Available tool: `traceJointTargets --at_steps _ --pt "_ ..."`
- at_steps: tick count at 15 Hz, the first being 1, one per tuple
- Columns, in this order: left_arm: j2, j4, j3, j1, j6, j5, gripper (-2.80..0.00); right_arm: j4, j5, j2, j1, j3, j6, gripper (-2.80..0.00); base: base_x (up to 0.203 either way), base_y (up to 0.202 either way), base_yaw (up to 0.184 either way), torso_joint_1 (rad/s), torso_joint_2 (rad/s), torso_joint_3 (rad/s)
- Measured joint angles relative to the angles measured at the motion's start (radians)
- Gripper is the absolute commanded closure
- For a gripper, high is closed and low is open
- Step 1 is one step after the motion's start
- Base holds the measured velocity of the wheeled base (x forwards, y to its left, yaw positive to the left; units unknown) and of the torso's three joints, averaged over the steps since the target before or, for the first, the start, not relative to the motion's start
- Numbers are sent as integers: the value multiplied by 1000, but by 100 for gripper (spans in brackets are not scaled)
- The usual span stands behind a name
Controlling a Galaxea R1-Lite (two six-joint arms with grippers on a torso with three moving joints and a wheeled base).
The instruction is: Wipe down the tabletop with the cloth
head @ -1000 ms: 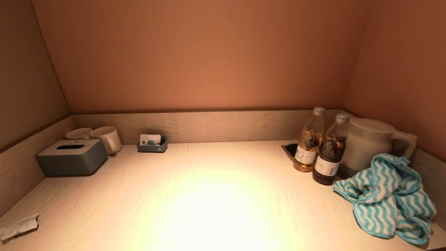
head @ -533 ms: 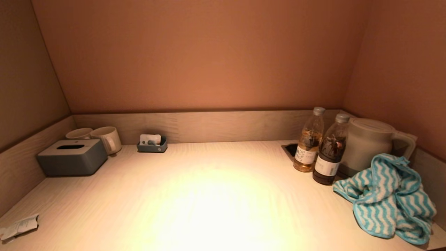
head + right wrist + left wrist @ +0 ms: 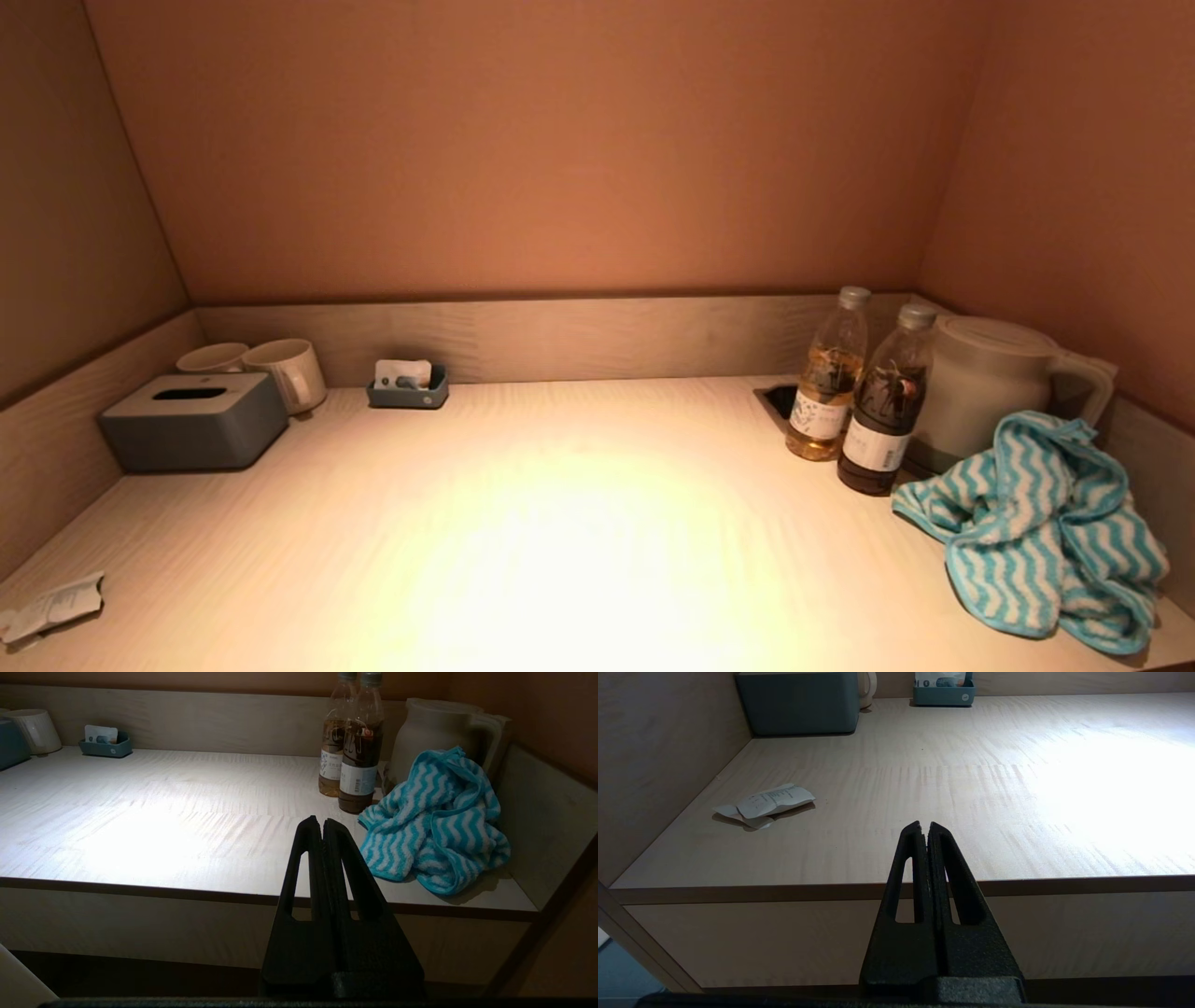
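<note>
Currently we list the cloth (image 3: 1036, 527), a crumpled blue-and-white striped heap, at the lower right of the head frame on the desk (image 3: 560, 523), just in front of the kettle (image 3: 990, 387) and beside the two bottles (image 3: 864, 392). Our right gripper (image 3: 322, 823), fingers pressed together and holding nothing, waits off the desk's front edge with the cloth just ahead and to the frame's right, so we judge this arm much the nearer. Our left gripper (image 3: 923, 828), likewise closed and empty, is parked before the opposite end, near a paper scrap (image 3: 766, 805).
</note>
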State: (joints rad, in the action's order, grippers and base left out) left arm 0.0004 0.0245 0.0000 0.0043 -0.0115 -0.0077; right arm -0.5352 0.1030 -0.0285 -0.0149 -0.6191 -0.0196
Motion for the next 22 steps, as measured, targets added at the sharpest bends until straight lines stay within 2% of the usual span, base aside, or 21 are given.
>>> traceJointTargets --at_steps 3,7,13,18,22 --pt "0 0 0 0 0 0 0 37 -2 20 0 69 -5 0 0 0 0 0 0 0" --pt "0 0 0 0 -1 0 0 148 -26 24 0 248 -28 0 0 0 0 0 0 0" --pt "0 0 0 0 0 0 0 441 -37 25 0 555 -85 0 0 0 0 0 0 0" --pt "0 0 0 0 0 0 0 659 -39 25 0 615 -77 0 0 0 0 0 0 0" --pt "0 0 0 0 0 0 0 724 -41 25 0 617 -76 0 0 0 0 0 0 0"
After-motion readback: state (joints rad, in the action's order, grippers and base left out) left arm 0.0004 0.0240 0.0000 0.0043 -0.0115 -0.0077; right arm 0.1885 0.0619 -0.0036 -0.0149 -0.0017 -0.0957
